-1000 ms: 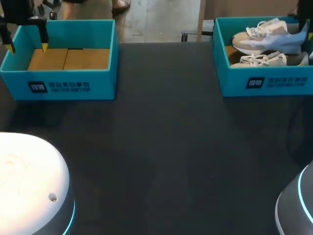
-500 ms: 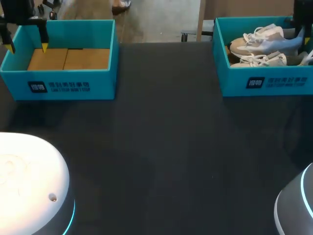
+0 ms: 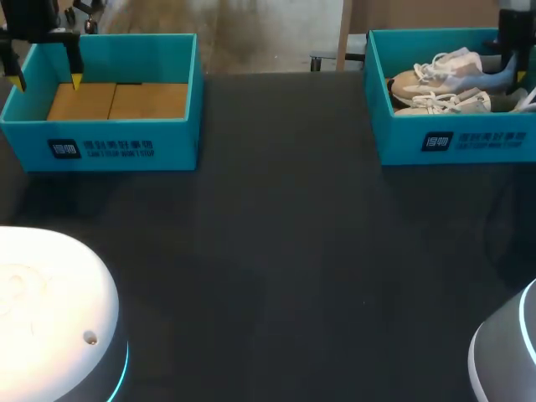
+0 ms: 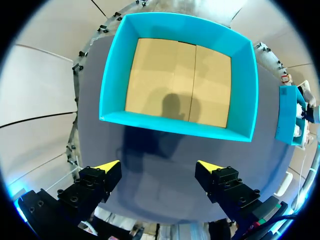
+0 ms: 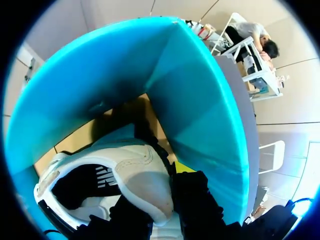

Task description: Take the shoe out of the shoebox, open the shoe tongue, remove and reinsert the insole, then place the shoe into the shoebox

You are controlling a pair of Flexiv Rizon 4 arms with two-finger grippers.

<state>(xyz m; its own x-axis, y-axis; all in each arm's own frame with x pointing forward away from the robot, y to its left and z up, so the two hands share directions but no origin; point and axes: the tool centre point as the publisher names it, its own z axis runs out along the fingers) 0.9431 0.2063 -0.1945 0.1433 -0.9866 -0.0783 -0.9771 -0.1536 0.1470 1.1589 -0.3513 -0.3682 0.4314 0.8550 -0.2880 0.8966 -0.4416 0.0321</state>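
Head overlooks left shoebox (image 3: 100, 146) and right shoebox (image 3: 452, 142); wrists look down, seemingly closer.

The right gripper (image 5: 169, 194) has come down with the shoe (image 3: 437, 75), which a second ago rode above the rim and now lies lower inside the right shoebox (image 3: 469, 141), apparently resting beside the second shoe (image 3: 444, 103).

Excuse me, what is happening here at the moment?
The right gripper is down inside the right shoebox, shut on the heel of a white shoe; a second shoe lies beside it. The left gripper hangs open near the left shoebox, which holds no shoe. No shoe is out of its box yet.
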